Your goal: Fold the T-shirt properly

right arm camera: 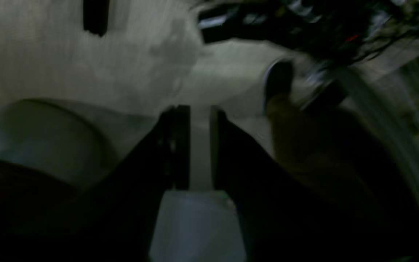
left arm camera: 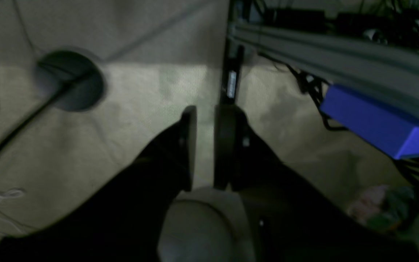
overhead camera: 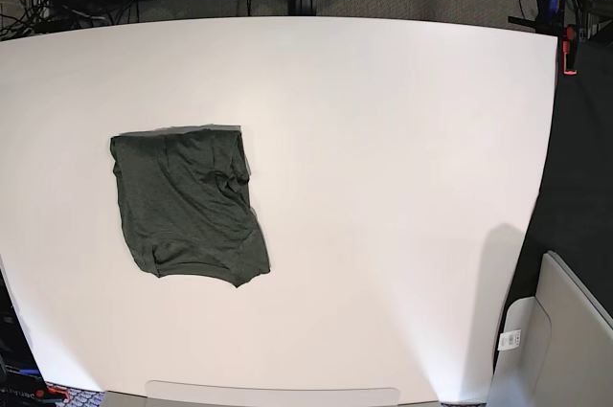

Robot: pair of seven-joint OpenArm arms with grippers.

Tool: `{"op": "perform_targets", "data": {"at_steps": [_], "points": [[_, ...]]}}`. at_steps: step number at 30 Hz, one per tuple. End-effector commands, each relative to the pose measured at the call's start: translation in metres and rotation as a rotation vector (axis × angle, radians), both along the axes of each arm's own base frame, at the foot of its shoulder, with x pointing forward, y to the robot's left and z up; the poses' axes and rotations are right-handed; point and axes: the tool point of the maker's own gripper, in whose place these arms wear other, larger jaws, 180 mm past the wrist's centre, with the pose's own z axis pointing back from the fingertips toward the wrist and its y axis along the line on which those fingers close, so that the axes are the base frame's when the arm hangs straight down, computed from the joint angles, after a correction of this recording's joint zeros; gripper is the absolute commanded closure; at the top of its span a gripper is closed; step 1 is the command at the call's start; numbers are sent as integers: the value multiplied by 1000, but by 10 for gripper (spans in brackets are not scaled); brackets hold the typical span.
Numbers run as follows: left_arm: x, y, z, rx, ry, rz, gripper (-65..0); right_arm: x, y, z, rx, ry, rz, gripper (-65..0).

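The T-shirt (overhead camera: 187, 204) lies folded into a rough dark olive rectangle on the left half of the white table (overhead camera: 402, 139), with its lower edge a little uneven. Parts of both arms show at the top edge of the base view. In the left wrist view my left gripper (left arm camera: 206, 109) hangs over beige carpet, its black fingers a narrow gap apart with nothing between them. My right gripper (right arm camera: 199, 108) stands the same way in the blurred right wrist view, narrowly open and holding nothing. The shirt is in neither wrist view.
A blue box (left arm camera: 373, 122) hangs under a grey rail (left arm camera: 340, 62) beside the left gripper, with a dark round base (left arm camera: 69, 80) and cables on the floor. A red clamp (overhead camera: 571, 53) sits at the table's far right edge. A grey case (overhead camera: 565, 340) stands at the near right.
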Motion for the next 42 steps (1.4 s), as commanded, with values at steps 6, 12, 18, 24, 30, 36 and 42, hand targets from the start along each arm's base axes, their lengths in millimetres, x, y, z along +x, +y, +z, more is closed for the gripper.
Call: {"op": "perform_targets", "data": {"at_steps": [6,12,18,24,30,36,42], "points": [[-2,-8,-27,-8,9,-19,-70,-2,6,-30,63,-5,-86,-78],[4,-28,-53,-61,15,-18,-70,-1,16,-64,82,-19,-203,-78],[14,-42,-83,-83,30,-37,-70,4,43,-96,104,-13,-221,-78],[19,-69,-107,-143,39,-44,-70,16,75,-129,132,-54,-250,-78],[20,-90,-133,-192,36,-11,-70,25,86,-159,97,-127,-343,-78],[15,-119,-148,-247,65,6,-70,38,96,-173,55,-216,-317,-78],[8,-147,-150,-295,98,22,-70,51,114,-174,17,-291,-151,-78]]}}
